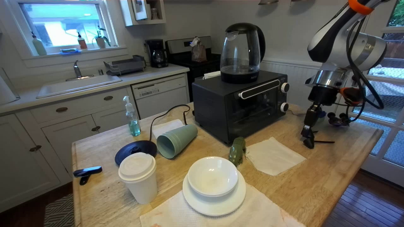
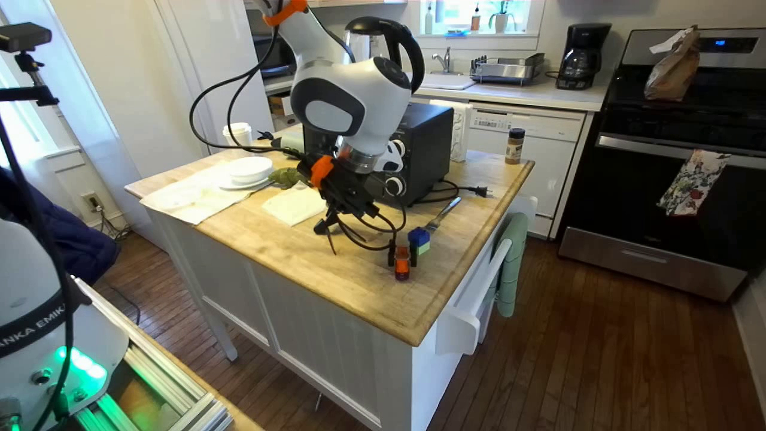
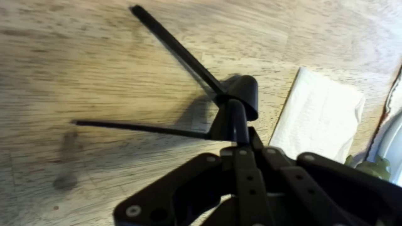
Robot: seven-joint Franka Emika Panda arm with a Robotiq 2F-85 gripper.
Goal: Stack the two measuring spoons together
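Mid-frame, my near-closed claw (image 3: pixel 248 145) pinches the lower spoon (image 3: pixel 220 125); like the upper spoon (image 3: pixel 246 90), it seems light, stiff, best held by its handle

white arm (image 2: pixel 374 108), orange bands (image 1: pixel 360 7), black cables (image 1: pixel 358 73), black gripper (image 3: pixel 246 145) with pale screws (image 3: pixel 133 210); past the counter's long edge (image 2: pixel 299 278) its base (image 2: pixel 30 353) glows green.

On the desk (image 1: pixel 303 190), in an exterior view, the kettle (image 1: pixel 241 55) stands on the toaster oven (image 1: pixel 213 108); before these, a bowl (image 1: pixel 213 175) sits on a plate (image 1: pixel 221 206), the cup (image 1: pixel 139 186) to its left, the napkin (image 1: pixel 274 156) behind and to its right. In the wrist view, one measuring spoon (image 3: pixel 221 125), in the jaws, overlaps the other measuring spoon (image 3: pixel 246 90), both left of the napkin.
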